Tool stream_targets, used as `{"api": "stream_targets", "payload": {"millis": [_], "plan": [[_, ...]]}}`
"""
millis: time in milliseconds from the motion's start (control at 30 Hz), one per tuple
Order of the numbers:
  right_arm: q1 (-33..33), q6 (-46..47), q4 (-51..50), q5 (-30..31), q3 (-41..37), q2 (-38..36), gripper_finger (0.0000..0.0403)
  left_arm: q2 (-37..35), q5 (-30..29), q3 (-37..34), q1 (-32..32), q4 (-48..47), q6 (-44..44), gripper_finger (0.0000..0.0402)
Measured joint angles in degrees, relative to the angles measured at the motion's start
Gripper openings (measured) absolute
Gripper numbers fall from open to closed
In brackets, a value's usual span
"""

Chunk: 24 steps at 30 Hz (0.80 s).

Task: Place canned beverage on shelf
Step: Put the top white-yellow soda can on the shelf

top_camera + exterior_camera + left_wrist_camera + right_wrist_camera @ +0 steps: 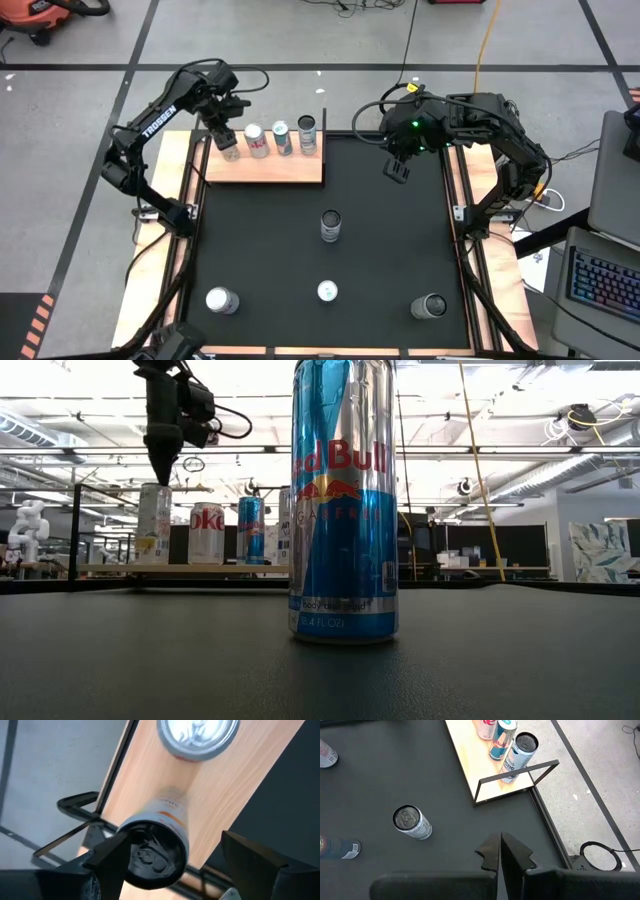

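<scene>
Black matting [260, 250] covers my work surface, with the shelf [290, 168] — a light-wood board with thin black uprights — lying along its far edge toward the far left corner.

On the shelf, four cans stand in a row. The leftmost, a pale can with a dark top [152, 855], stands upright at the board's left end, directly under my left gripper [228, 140]. My left jaws stand wide, one finger [107, 857] close against the can's side, the other [250, 857] clear of it; I cannot tell whether the near one touches. Next along are a red-and-white can [257, 141], a blue-and-silver can [282, 137] and a dark-topped can [306, 132] at the board's right end, all upright.

My right gripper [397, 170] hangs above the mat's far right area, jaws pressed shut and holding nothing.

Out on the mat, four more cans wait: a dark-topped silver-grey can [330, 226] upright near the centre, a can [327, 291] toward the near edge, a silver-topped can [221, 300] near the near left corner, and a grey can [429, 306] near the near right corner.
</scene>
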Motion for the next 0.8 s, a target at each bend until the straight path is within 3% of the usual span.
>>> {"api": "stream_targets", "payload": {"millis": [400,800], "plan": [[0.0,0.0,0.0,0.0,0.0,0.0,0.0000,0.0,0.6,0.0,1.3,0.0,-4.7,0.0293],[0.0,-0.5,0.0,0.0,0.0,0.0,0.0000,0.0,0.6,2.3,0.8,1.2,-4.0,0.0293]]}}
